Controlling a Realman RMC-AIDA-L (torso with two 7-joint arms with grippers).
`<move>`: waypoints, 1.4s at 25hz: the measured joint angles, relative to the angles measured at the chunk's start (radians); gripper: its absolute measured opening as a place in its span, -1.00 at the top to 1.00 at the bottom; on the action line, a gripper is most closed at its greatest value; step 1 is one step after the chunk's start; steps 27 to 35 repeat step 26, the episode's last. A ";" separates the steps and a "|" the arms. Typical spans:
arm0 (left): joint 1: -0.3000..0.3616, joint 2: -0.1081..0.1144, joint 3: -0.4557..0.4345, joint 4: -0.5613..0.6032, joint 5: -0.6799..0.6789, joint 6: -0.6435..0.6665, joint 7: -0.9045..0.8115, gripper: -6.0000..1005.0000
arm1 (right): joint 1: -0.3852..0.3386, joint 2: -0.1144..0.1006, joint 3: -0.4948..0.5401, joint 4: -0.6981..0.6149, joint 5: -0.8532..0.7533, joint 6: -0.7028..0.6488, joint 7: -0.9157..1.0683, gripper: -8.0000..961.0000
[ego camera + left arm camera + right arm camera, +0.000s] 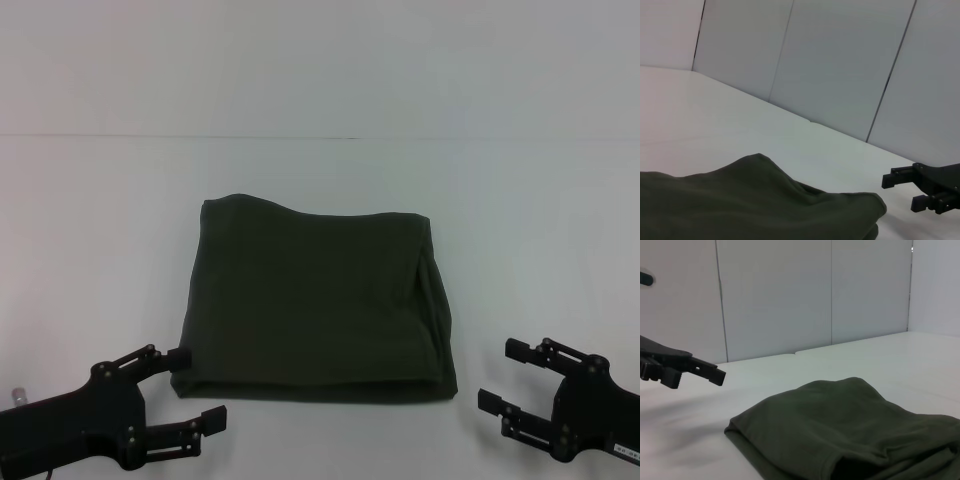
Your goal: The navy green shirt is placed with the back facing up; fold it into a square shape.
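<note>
The navy green shirt [315,305] lies folded into a roughly square, layered pad in the middle of the white table, plain side up, with no lettering showing. It also shows in the left wrist view [755,200] and in the right wrist view [840,430]. My left gripper [200,388] is open at the shirt's near left corner. Its upper fingertip is right beside the cloth edge and nothing is between the fingers. My right gripper [498,374] is open off the near right corner, a short gap away from the cloth, and holds nothing.
The white table [100,230] reaches out on all sides of the shirt, with pale wall panels [840,65] behind it. The right gripper [900,187] shows far off in the left wrist view, and the left gripper [690,372] shows in the right wrist view.
</note>
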 joint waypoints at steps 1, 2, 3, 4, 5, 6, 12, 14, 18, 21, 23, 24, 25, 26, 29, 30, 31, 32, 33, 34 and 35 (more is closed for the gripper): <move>0.000 0.000 0.000 0.000 0.000 0.003 0.000 -0.89 | 0.000 0.000 0.000 0.000 0.000 0.000 0.000 -0.55; -0.001 0.001 0.000 0.000 0.000 0.005 0.000 -0.89 | 0.000 0.000 0.000 0.000 0.002 0.001 0.000 -0.55; -0.002 0.001 0.000 0.000 0.000 0.007 0.001 -0.89 | 0.000 0.000 0.001 0.000 0.003 0.001 0.000 -0.55; -0.003 0.001 0.000 -0.001 0.000 0.008 0.002 -0.89 | 0.000 0.000 0.001 0.000 0.007 0.001 0.000 -0.55; -0.005 0.001 0.000 -0.001 -0.001 0.010 0.004 -0.89 | 0.000 0.000 0.001 0.001 0.009 0.001 0.000 -0.55; -0.006 0.001 0.000 -0.001 -0.001 0.013 0.006 -0.89 | 0.000 0.000 0.001 0.001 0.011 0.001 0.000 -0.55; -0.009 0.001 0.000 -0.002 -0.019 0.019 0.009 -0.89 | 0.000 0.000 0.001 0.002 0.032 0.000 -0.001 -0.54; -0.010 0.001 0.000 -0.002 -0.022 0.020 0.010 -0.89 | 0.000 0.000 0.001 0.002 0.035 -0.002 -0.001 -0.54; -0.010 0.001 0.000 -0.002 -0.026 0.022 0.010 -0.89 | 0.001 0.000 0.001 0.002 0.036 -0.003 -0.001 -0.54; -0.009 0.001 0.000 -0.003 -0.032 0.023 0.011 -0.89 | 0.002 0.000 0.001 0.002 0.039 -0.002 -0.001 -0.54; -0.008 0.001 0.000 -0.003 -0.040 0.023 0.015 -0.89 | 0.002 0.000 0.001 0.002 0.042 -0.003 -0.001 -0.54; -0.008 0.000 0.000 -0.003 -0.043 0.024 0.016 -0.89 | 0.002 0.000 0.001 0.002 0.045 -0.004 -0.001 -0.54; -0.008 0.000 0.000 -0.003 -0.045 0.024 0.017 -0.89 | 0.003 0.000 0.001 0.002 0.047 -0.004 -0.001 -0.54; -0.008 0.000 0.000 -0.003 -0.046 0.025 0.018 -0.89 | 0.003 0.000 0.001 0.002 0.049 -0.005 -0.002 -0.54; -0.008 0.000 0.000 -0.003 -0.046 0.025 0.018 -0.89 | 0.003 0.000 0.001 0.002 0.049 -0.005 -0.002 -0.54; -0.008 0.000 0.000 -0.003 -0.046 0.025 0.018 -0.89 | 0.003 0.000 0.001 0.002 0.049 -0.005 -0.002 -0.54; -0.008 0.000 0.000 -0.003 -0.046 0.025 0.018 -0.89 | 0.003 0.000 0.001 0.002 0.049 -0.005 -0.002 -0.54; -0.008 0.000 0.000 -0.003 -0.046 0.025 0.018 -0.89 | 0.003 0.000 0.001 0.002 0.049 -0.005 -0.002 -0.54; -0.008 0.000 0.000 -0.003 -0.046 0.025 0.018 -0.89 | 0.003 0.000 0.001 0.002 0.049 -0.005 -0.002 -0.54; -0.008 0.000 0.000 -0.003 -0.046 0.025 0.018 -0.89 | 0.003 0.000 0.001 0.002 0.049 -0.005 -0.002 -0.54; -0.008 0.000 0.000 -0.003 -0.046 0.025 0.018 -0.89 | 0.003 0.000 0.001 0.002 0.049 -0.005 -0.002 -0.54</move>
